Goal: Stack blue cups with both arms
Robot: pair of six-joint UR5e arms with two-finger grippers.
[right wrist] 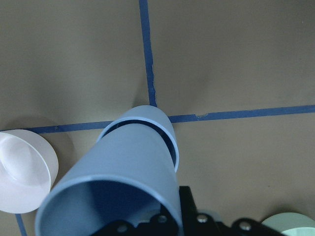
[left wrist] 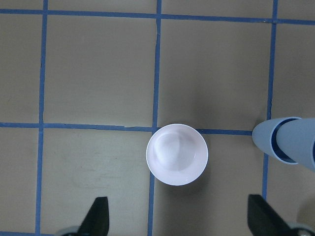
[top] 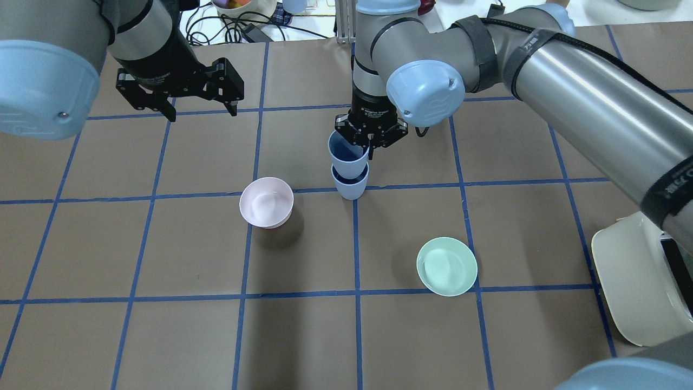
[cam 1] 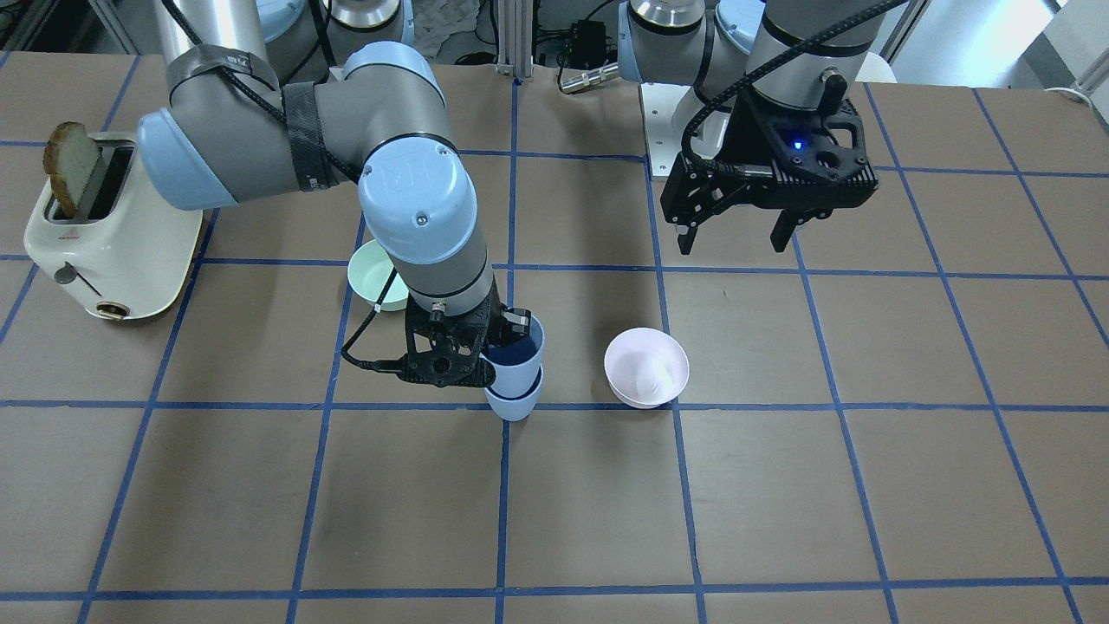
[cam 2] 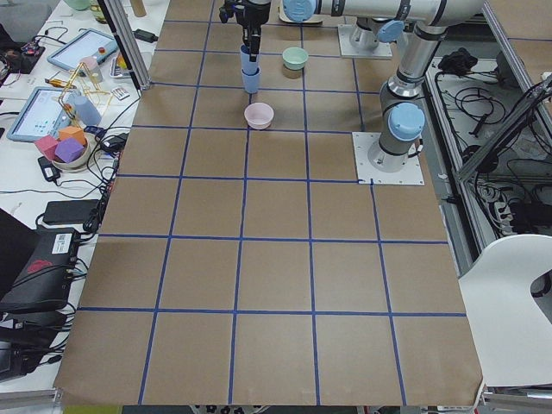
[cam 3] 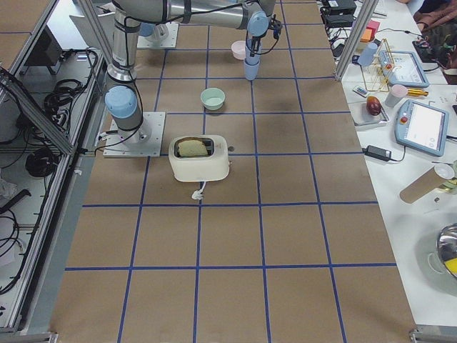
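Two pale blue cups are near the table's middle. The lower cup [top: 351, 188] stands on a blue tape line. The upper cup [top: 345, 157] sits partly inside it, tilted. My right gripper [top: 368, 144] is shut on the upper cup's rim; the same grip shows in the front view [cam 1: 498, 345] and the right wrist view [right wrist: 173, 216], above the lower cup's rim [right wrist: 158, 116]. My left gripper [top: 203, 112] is open and empty, raised above the table well apart from the cups. Its fingers [left wrist: 96, 216] frame the floor below.
A pale pink bowl [top: 266, 201] sits just left of the cups, right under my left wrist camera [left wrist: 177, 154]. A mint-green bowl [top: 446, 266] lies nearer the robot on the right. A cream toaster [cam 1: 104, 251] with a bread slice stands at the right side.
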